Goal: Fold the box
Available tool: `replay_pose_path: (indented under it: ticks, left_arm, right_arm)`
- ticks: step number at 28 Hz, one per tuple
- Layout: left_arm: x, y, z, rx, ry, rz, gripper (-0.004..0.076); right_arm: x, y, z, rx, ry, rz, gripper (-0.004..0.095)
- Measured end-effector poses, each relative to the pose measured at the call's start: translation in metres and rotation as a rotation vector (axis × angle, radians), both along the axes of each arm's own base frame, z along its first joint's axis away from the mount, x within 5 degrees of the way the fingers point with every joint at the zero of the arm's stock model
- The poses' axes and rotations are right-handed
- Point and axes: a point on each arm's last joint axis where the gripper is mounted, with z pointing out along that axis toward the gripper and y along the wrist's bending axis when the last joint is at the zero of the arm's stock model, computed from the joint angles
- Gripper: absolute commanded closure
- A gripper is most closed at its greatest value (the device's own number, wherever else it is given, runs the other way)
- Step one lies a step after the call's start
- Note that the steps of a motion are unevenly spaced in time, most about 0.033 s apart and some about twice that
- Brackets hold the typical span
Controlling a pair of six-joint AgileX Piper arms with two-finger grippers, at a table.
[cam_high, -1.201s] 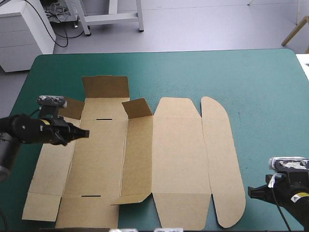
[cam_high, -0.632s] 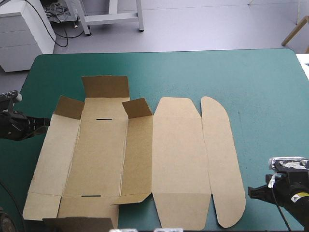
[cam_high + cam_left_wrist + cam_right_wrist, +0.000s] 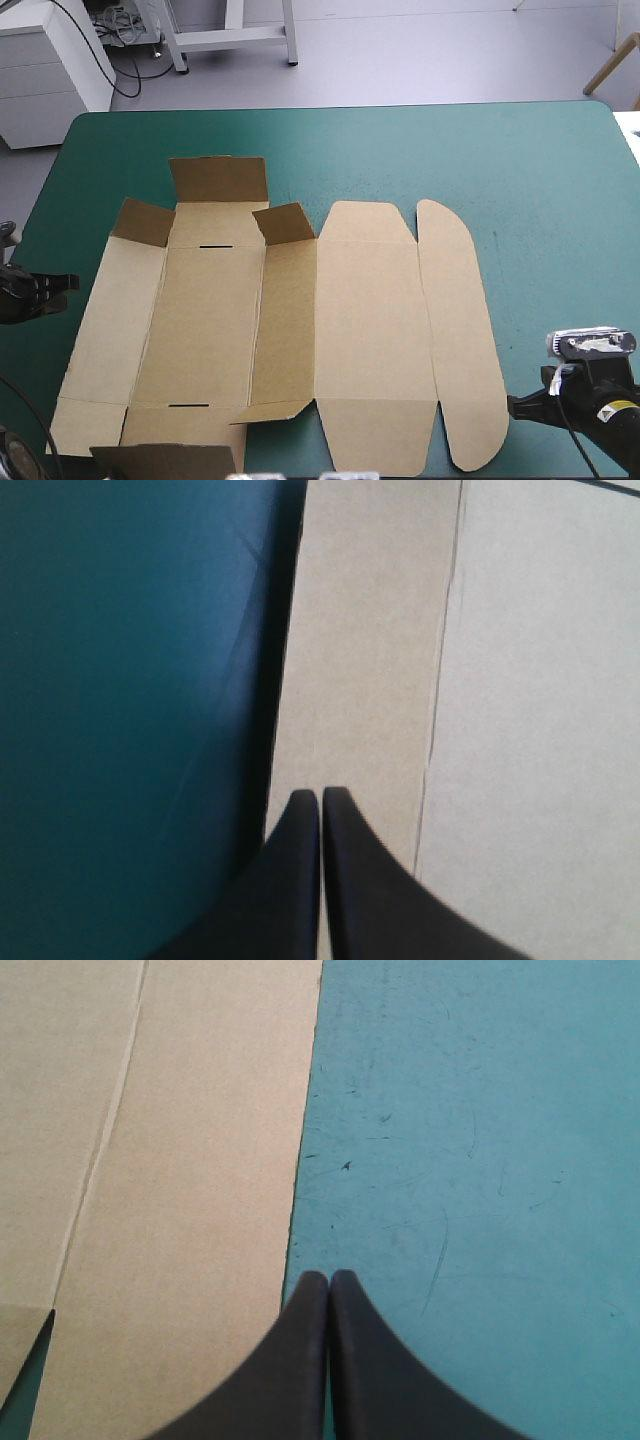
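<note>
- While closed on nothing, the right tool (image 3: 515, 405) hangs just beside the rounded near corner of the brown box (image 3: 370, 330).
- Farther back, the left tool (image 3: 68, 284), likewise closed and empty, sits at the box's left edge.
- Spread flat across the teal-green bench (image 3: 540, 180), the box has small flaps (image 3: 285, 222) raised at its far end.

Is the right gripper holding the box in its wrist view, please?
No, the right gripper is shut on nothing, its tip over the teal-green cover just beside the box.
</note>
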Motion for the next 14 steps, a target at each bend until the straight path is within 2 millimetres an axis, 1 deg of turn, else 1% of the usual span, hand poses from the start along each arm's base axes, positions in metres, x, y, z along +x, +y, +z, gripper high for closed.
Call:
replay_pose_path:
  ticks: [8, 10, 11, 13, 14]
  left_arm:
    - [-0.0034, 0.004, -0.002, 0.052, 0.035, -0.017, 0.0724]
    - [-0.003, 0.0035, -0.0017, 0.045, 0.03, -0.016, 0.0667]
    - [-0.0028, 0.0033, -0.0016, 0.043, 0.028, -0.015, 0.0615]
    - [-0.0027, 0.0032, -0.0016, 0.043, 0.027, -0.017, 0.0485]
    - [-0.0027, 0.0032, -0.0015, 0.043, 0.026, -0.019, 0.0398]
  right_arm:
    - [-0.0003, 0.0022, -0.0001, 0.0, 0.0, 0.034, 0.0927]
    - [-0.0003, 0.0026, -0.0001, 0.0, 0.0, 0.039, 0.0927]
    - [-0.0004, 0.0027, -0.0001, 0.0, 0.0, 0.042, 0.0927]
    - [-0.0004, 0.0029, -0.0001, 0.0, 0.001, 0.044, 0.0927]
    - [-0.0004, 0.0029, -0.0001, 0.0, 0.001, 0.044, 0.0927]
